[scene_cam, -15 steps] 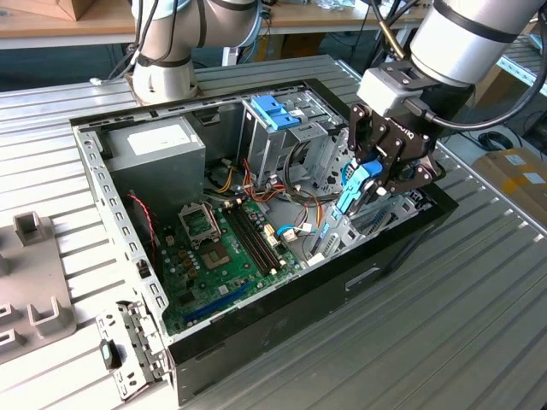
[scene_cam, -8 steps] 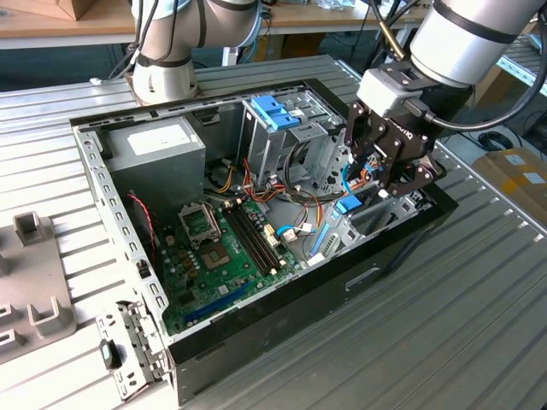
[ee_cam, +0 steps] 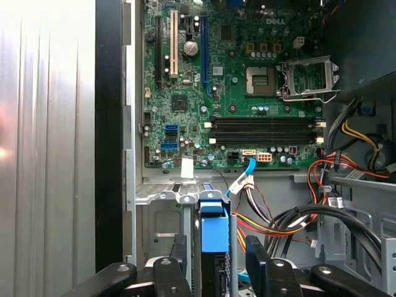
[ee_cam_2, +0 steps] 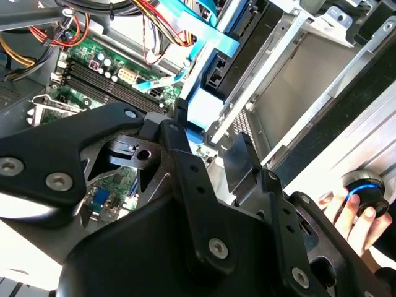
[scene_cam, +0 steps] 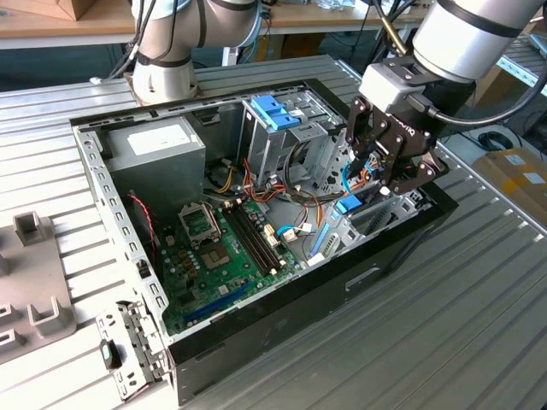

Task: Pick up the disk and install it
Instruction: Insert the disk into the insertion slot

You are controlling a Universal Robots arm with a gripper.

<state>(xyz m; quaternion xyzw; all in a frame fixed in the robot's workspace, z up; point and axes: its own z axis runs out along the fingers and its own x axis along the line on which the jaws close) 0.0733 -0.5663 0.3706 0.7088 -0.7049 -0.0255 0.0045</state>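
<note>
The disk [ee_cam: 214, 234] stands on edge in the drive cage at the front of the open computer case, its light-blue carrier frame facing out. In the exterior view its blue end [scene_cam: 349, 205] pokes out just under my gripper [scene_cam: 369, 190]. My gripper [ee_cam: 216, 261] straddles it: one black finger [ee_cam: 178, 255] sits on each side with a small gap to the carrier, so it is open. In the second wrist view the blue carrier [ee_cam_2: 209, 93] lies just beyond the spread fingertips of my gripper [ee_cam_2: 207, 145].
The case holds a green motherboard [scene_cam: 222, 248], a grey power supply box [scene_cam: 154, 149], a bare blue bracket [scene_cam: 275, 111] in the upper bay and loose coloured cables [ee_cam: 291, 216]. A hand [ee_cam_2: 356, 207] rests on a blue-lit device beside the case. Grey fixtures [scene_cam: 34, 282] lie on the exterior view's left.
</note>
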